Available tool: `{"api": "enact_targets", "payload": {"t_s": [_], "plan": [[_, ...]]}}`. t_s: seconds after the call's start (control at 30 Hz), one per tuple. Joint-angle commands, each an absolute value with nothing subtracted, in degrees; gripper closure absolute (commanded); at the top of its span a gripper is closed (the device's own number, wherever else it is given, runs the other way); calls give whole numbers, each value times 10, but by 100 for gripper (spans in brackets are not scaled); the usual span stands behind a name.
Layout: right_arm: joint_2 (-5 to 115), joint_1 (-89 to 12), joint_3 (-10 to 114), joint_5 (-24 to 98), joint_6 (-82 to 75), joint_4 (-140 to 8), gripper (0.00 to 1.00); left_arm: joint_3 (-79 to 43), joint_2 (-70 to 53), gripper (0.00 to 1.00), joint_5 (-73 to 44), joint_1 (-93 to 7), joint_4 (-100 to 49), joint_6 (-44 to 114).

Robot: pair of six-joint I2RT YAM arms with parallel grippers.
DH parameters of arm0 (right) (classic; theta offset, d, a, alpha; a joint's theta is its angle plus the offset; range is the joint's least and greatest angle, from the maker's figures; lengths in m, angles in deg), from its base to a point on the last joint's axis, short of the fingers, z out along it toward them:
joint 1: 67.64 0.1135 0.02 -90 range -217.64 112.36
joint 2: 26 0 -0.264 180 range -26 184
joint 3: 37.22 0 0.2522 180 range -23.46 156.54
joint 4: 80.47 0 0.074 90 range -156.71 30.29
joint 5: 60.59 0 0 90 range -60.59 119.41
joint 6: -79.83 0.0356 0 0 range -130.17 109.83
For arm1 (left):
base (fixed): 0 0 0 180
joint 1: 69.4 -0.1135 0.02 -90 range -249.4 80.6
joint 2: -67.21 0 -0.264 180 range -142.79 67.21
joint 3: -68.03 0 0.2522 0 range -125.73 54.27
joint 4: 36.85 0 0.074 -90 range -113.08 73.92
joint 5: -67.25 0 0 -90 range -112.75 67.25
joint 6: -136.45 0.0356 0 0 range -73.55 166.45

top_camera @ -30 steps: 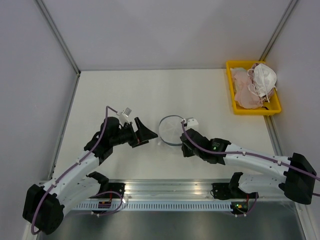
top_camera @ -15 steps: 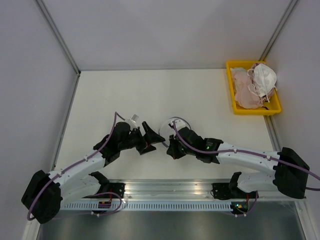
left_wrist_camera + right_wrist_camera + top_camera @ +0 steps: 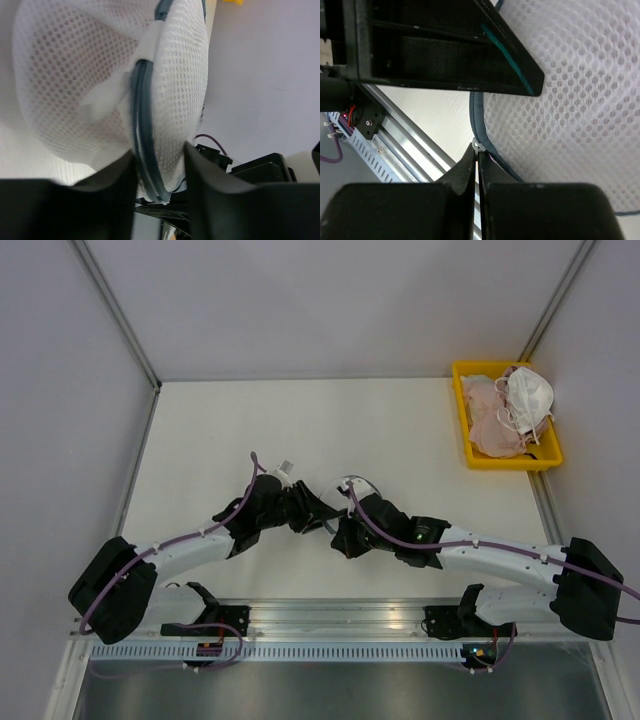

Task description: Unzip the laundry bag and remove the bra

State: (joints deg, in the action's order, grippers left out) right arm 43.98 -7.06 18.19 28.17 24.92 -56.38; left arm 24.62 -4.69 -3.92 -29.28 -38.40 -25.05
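The laundry bag (image 3: 75,75) is a white mesh pouch with a dark zipper (image 3: 142,125) round its rim, held up off the table between both arms. My left gripper (image 3: 160,170) is closing on the bag's rim, one finger on each side of the zipper seam. My right gripper (image 3: 476,150) is shut on the small white zipper pull (image 3: 478,146) at the bag's lower edge (image 3: 580,100). From above, the two grippers (image 3: 318,515) (image 3: 340,535) meet near the table's front centre and cover most of the bag. The bra is hidden.
A yellow tray (image 3: 463,420) at the back right holds pale pink garments (image 3: 490,415) and a white cupped item (image 3: 528,395). A metal rail (image 3: 340,615) runs along the near edge. The left gripper's black finger (image 3: 445,50) fills the top of the right wrist view.
The left arm has swung right up to the bag and is closing its open jaws on the rim. The right gripper has moved left, still shut.
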Motion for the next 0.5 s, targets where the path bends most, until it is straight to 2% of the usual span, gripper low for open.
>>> {"api": "enact_targets", "payload": {"t_s": [0.0, 0.03, 0.07, 0.13, 0.17, 0.47], "plan": [[419, -66, 189, 274, 240, -565, 99, 218, -51, 64, -66, -291, -432, -251], [414, -66, 188, 274, 240, -562, 99, 217, -51, 72, -69, -291, -430, -250], [412, -66, 187, 266, 239, -557, 100, 216, -50, 86, -74, -291, -423, -247], [407, -66, 188, 258, 241, -549, 99, 213, -50, 96, -86, -291, -412, -242], [408, -66, 190, 248, 241, -537, 100, 210, -50, 98, -90, -291, -408, -238], [433, -66, 209, 208, 242, -463, 99, 207, -54, 98, -91, -332, -392, -202]]}}
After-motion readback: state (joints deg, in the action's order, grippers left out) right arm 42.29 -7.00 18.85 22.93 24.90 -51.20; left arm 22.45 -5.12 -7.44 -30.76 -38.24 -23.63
